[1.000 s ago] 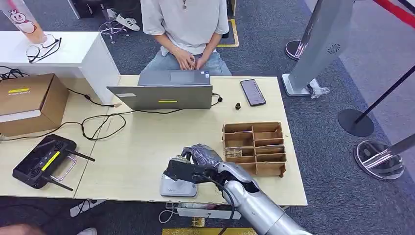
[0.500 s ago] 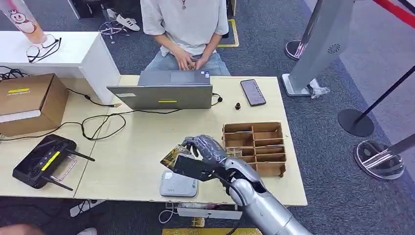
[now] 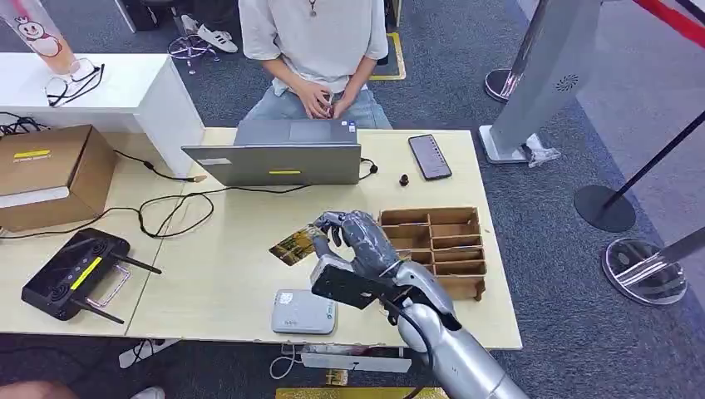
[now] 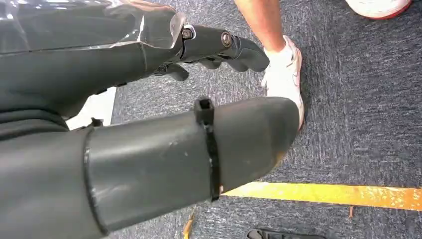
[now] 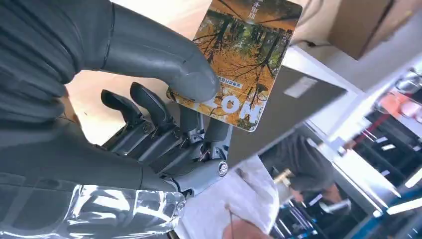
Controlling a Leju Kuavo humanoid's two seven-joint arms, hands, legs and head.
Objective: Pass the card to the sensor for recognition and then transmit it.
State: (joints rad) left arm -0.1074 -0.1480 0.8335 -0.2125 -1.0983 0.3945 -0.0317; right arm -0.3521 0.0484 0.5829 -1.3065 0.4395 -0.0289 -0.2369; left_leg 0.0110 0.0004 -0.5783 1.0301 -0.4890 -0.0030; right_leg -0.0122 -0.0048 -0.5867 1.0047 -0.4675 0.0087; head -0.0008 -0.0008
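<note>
An autumn-print card hangs in the air above the pale wooden counter, pinched by the robot's right hand; the wrist view shows the thick thumb pressed on the card's printed face with the darker fingers curled behind it (the card's far edge juts free of the grip). The card sits lifted above and beyond the small grey sensor, which lies flat near the counter's front edge, apart from the hand. Just to the right of the hand stands a wooden divided tray. Farther back, an open laptop faces a seated person, with a black phone beside it. A cardboard box and a black controller with antennas occupy the left side, cables trailing between them. Blue-grey carpet surrounds the counter. The left hand hangs over that carpet near a yellow floor stripe, holding nothing, its fingers loosely apart.
</note>
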